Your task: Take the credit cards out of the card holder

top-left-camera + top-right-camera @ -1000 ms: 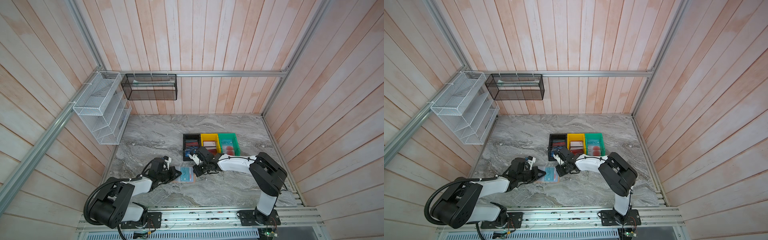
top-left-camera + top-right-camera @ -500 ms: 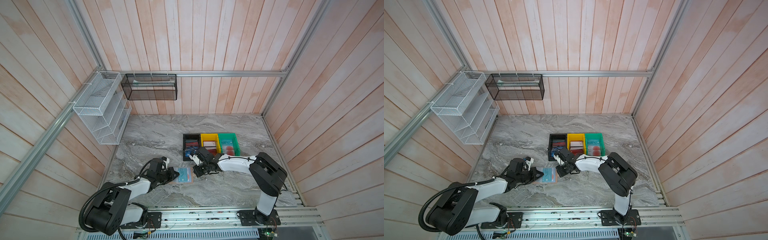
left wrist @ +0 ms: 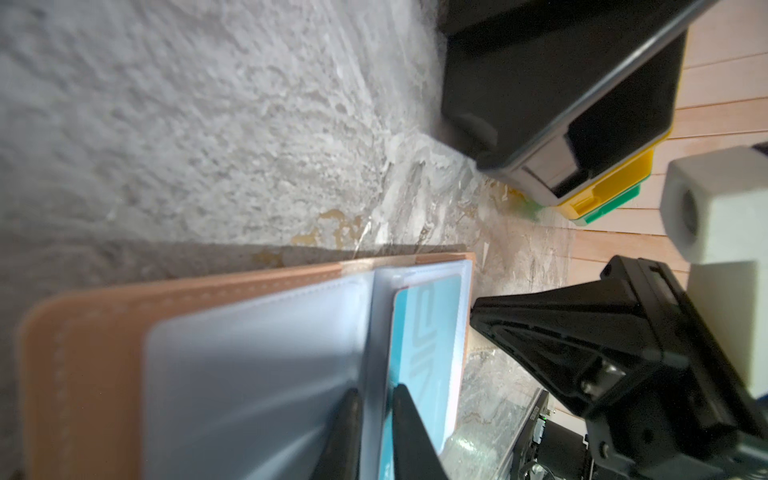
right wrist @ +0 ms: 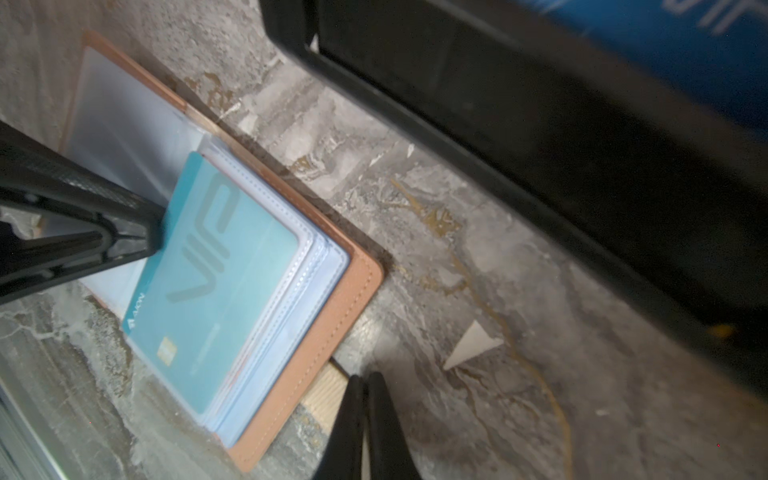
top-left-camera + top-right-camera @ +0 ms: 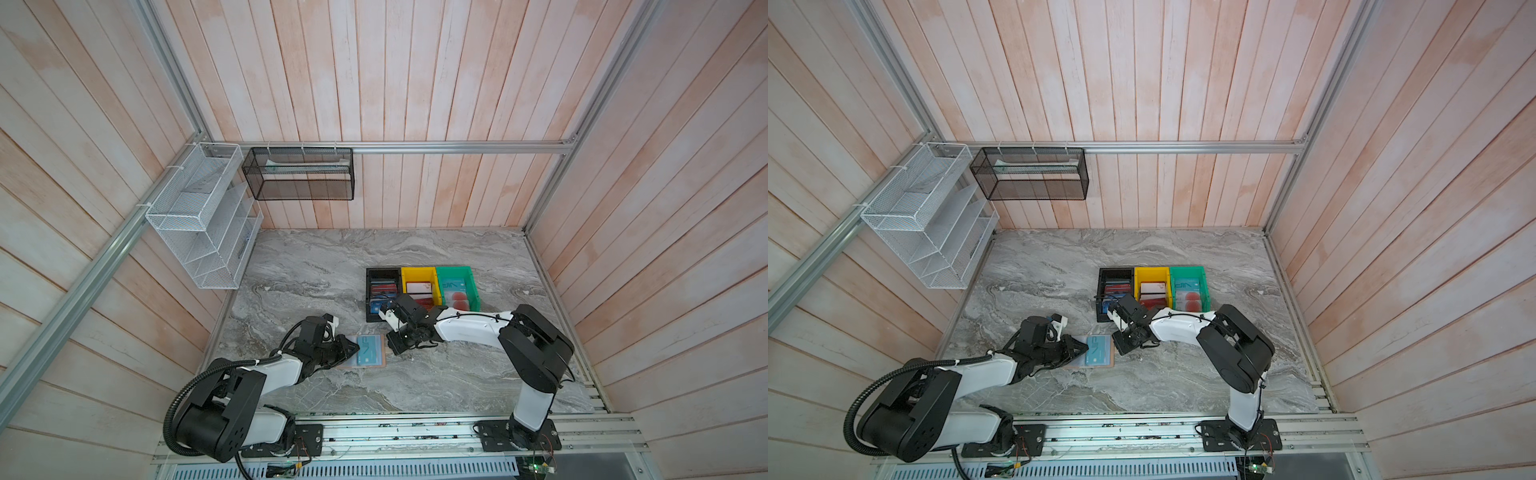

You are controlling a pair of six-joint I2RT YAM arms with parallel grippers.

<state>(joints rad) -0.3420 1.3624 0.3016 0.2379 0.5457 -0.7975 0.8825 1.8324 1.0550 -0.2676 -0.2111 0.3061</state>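
1 teal card [image 4: 216, 286] in tan holder [image 4: 311, 345]

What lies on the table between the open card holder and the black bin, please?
Only bare marble table with a small white fleck, as the right wrist view shows between the card holder and the black bin.

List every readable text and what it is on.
"VIP" – on the sleeved teal card in the card holder.
"VIP" – on the loose teal card in the green bin.
Sleeved card's corner print, blue card's lettering: too blurred.
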